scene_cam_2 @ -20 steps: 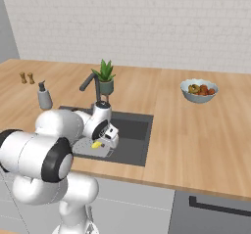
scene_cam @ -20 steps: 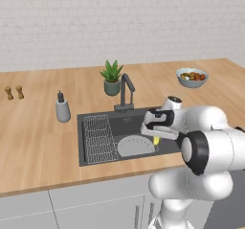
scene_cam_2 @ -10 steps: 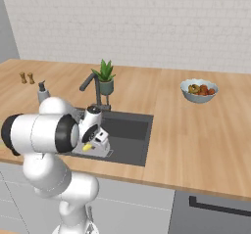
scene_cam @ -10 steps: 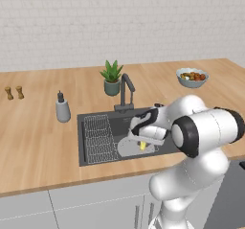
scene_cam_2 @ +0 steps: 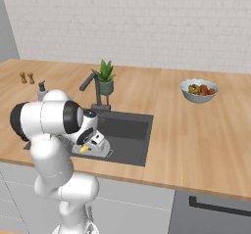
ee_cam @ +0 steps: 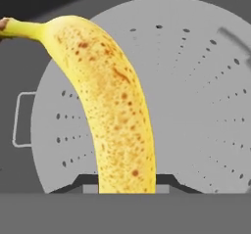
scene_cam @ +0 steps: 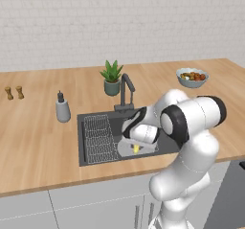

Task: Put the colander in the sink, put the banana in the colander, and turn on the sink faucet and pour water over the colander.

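Hand view: our gripper (ee_cam: 126,184) pinches the banana (ee_cam: 110,101), hanging just above the colander (ee_cam: 196,105).
Change: a moment ago we held it higher, over the sink (scene_cam: 95,154); now we have lowered it.
Meaning: we judge release is next.
Banana: yellow, brown-speckled, curved.

You get even, bright, flat rendered light; soft shadow inside sink (scene_cam: 95,122). Base views slightly soft. Hand view sharp on banana (ee_cam: 110,110); no glare on colander (ee_cam: 196,105).
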Robot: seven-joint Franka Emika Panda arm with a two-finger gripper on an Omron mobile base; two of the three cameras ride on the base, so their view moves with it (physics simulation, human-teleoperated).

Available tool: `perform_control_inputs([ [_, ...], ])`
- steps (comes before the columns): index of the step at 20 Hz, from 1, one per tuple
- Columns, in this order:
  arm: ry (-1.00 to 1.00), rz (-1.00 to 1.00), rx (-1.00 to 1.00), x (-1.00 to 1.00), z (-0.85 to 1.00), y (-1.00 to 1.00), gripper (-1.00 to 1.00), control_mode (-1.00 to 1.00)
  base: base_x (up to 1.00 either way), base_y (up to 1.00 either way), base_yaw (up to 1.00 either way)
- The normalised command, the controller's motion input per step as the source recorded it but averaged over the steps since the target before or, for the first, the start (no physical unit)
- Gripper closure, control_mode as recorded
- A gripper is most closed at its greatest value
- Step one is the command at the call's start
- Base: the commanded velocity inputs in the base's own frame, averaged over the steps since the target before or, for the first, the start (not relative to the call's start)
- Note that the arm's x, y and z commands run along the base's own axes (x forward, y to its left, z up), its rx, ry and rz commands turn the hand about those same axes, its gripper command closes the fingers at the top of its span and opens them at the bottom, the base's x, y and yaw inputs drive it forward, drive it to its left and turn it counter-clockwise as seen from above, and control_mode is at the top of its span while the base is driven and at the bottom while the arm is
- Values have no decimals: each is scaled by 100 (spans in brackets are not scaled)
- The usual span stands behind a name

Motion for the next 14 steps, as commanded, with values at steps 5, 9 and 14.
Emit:
perform_control_inputs([
  [5, 0, 0, 0, 12, -26, 5, 100, -100, 0, 0, 0],
  [9, 0, 0, 0, 7, -21, 4, 100, -100, 0, 0, 0],
  [14, 0, 0, 0, 7, -15, 6, -100, -100, 0, 0, 0],
])
